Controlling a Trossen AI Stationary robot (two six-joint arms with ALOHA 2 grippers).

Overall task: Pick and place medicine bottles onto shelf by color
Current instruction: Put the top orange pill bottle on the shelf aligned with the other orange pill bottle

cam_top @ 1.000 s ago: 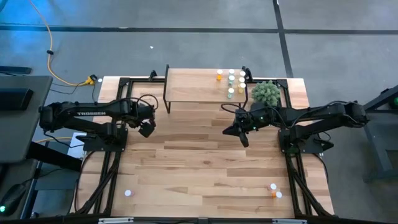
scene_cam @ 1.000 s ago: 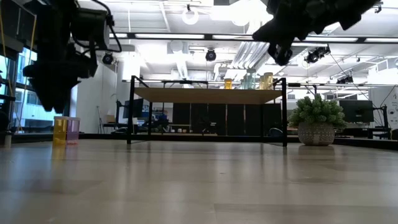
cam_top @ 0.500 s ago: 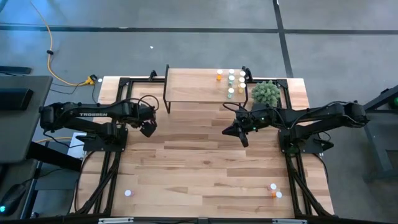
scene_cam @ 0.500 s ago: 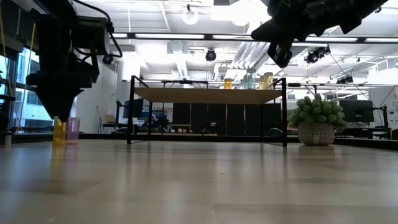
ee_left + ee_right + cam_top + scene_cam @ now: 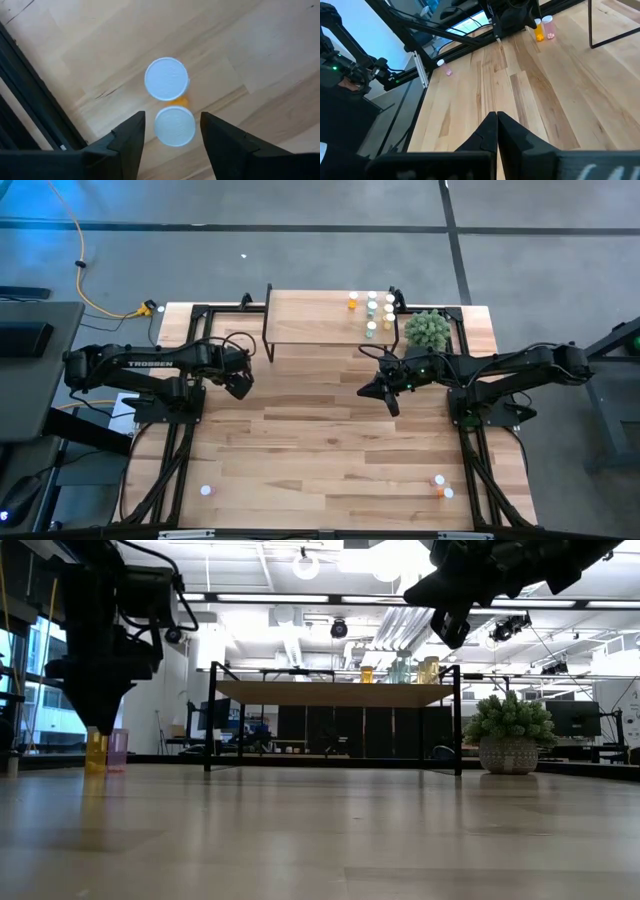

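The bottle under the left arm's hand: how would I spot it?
On the wooden table, look near the left end of the shelf, under the left hand. Two white-capped bottles stand side by side there; yours is the orange one between the open fingers, not its pink neighbour.

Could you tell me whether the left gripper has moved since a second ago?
Yes: the left gripper has come down toward the orange bottle on the table.

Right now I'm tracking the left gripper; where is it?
Low over the table's left edge, the left gripper straddles one of two bottles standing together.
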